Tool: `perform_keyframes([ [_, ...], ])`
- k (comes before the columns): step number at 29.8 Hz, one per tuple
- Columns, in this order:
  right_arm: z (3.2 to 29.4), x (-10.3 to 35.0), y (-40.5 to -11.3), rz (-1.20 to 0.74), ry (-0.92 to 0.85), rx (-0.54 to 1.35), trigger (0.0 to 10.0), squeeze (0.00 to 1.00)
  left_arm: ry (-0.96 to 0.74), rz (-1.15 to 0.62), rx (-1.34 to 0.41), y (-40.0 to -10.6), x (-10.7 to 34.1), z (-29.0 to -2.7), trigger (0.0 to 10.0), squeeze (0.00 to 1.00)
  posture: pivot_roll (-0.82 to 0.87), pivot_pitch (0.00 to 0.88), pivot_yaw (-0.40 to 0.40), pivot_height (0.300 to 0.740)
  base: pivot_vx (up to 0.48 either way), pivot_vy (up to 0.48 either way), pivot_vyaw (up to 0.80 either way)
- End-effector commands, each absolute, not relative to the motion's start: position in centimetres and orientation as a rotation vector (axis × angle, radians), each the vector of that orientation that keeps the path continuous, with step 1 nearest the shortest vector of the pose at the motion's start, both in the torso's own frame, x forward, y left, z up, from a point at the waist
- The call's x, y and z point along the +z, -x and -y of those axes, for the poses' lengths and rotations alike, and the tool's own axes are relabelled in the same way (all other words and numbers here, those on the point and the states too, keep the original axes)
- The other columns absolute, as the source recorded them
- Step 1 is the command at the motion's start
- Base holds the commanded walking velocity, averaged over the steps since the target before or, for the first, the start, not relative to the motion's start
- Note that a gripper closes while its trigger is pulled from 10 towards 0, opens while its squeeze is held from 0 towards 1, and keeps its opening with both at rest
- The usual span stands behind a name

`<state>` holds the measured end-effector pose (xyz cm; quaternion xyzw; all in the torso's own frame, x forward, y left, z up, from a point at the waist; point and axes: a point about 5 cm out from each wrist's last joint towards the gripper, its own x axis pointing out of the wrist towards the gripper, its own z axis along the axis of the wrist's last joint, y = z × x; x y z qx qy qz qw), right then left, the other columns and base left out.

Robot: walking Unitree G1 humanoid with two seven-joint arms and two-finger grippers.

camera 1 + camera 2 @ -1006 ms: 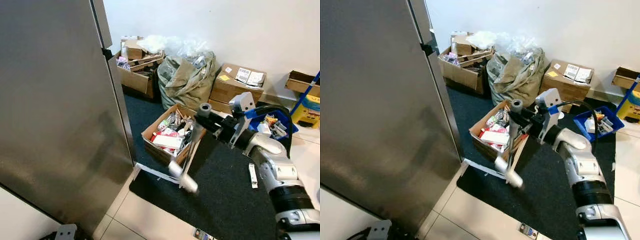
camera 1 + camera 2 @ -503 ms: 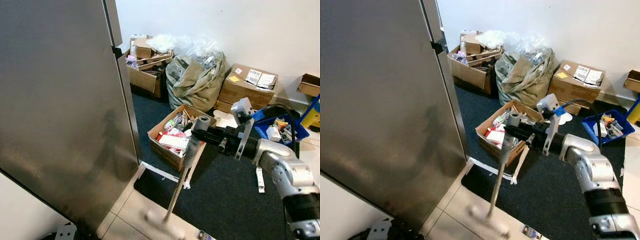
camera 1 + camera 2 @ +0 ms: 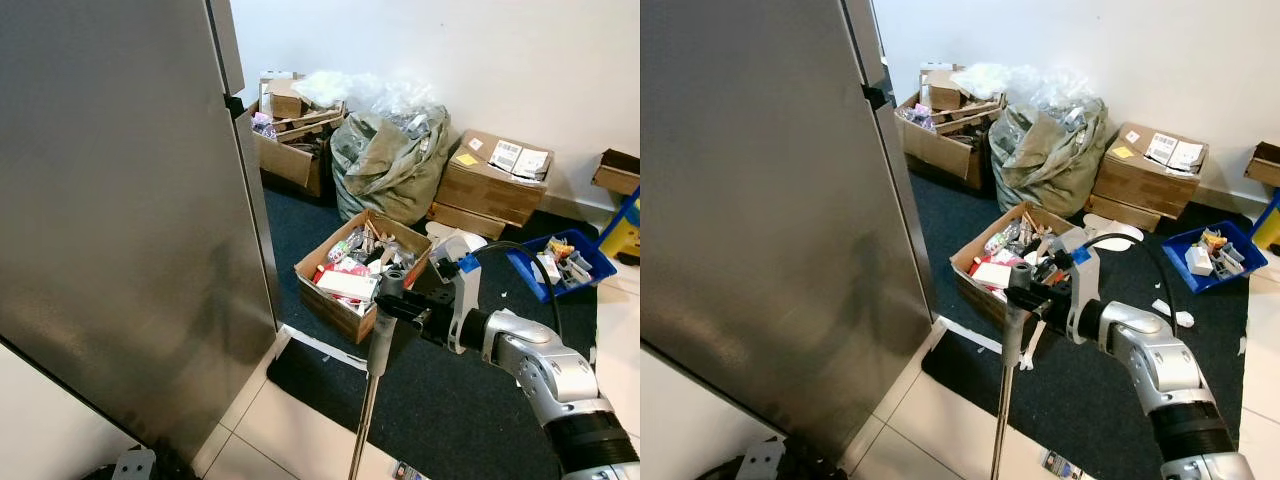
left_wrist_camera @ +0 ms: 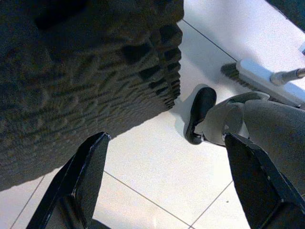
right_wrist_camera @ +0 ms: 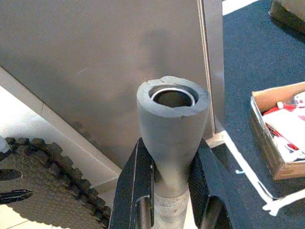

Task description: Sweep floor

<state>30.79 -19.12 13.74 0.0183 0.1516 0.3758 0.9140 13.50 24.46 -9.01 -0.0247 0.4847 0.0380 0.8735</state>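
Grey rubber caps the broom handle point(image 3: 378, 330), which the right hand point(image 3: 1037, 293) grips near its top, fingers closed on either side; the pole runs down to the white tile floor point(image 3: 290, 430), and the left wrist view catches the broom head point(image 4: 259, 78) resting on tile. The left hand point(image 4: 164, 181) hangs idle and open above the tiles.

Sweeping looks barely begun, I judge: a small wrapper point(image 3: 1057, 462) lies on the tile, and white scraps point(image 3: 1170, 312) dot the dark carpet point(image 3: 470, 390).

Counted: one broom, one stuffed bag point(image 3: 385, 160), one blue bin point(image 3: 560, 262), two open boxes of clutter point(image 3: 355, 272) on the carpet.
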Motion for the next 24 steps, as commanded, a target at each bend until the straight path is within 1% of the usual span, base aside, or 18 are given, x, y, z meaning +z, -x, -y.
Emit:
perform_keyframes([
  [1,19.57,14.32,-31.02,-0.298,-0.054,0.754,10.0,0.00,0.053,-1.042,0.068,-12.82,-9.32,-24.24,10.0,0.00,-0.05,0.102,0.032,0.740,0.000,-0.480,0.00],
  [11,19.75,14.29,-31.06,-0.326,-0.025,0.739,10.0,0.00,0.062,-1.042,0.065,-12.82,-9.35,-24.11,10.0,0.00,-0.05,0.097,0.029,0.740,0.000,-0.480,0.00],
  [15,19.69,14.27,-30.99,-0.350,-0.033,0.737,10.0,0.00,0.063,-1.043,0.067,-12.80,-9.36,-24.11,10.0,0.00,-0.05,0.098,0.032,0.740,0.000,-0.304,0.00],
  [19,19.84,13.75,-30.85,-0.424,-0.072,0.710,10.0,0.00,0.069,-1.042,0.086,-12.76,-9.37,-24.18,10.0,0.00,-0.05,0.097,0.029,0.740,0.000,0.000,0.00],
  [24,19.86,13.48,-30.77,-0.443,-0.081,0.704,10.0,0.00,0.070,-1.041,0.089,-12.77,-9.37,-24.16,10.0,0.00,-0.06,0.099,0.029,0.740,0.000,0.000,0.00],
])
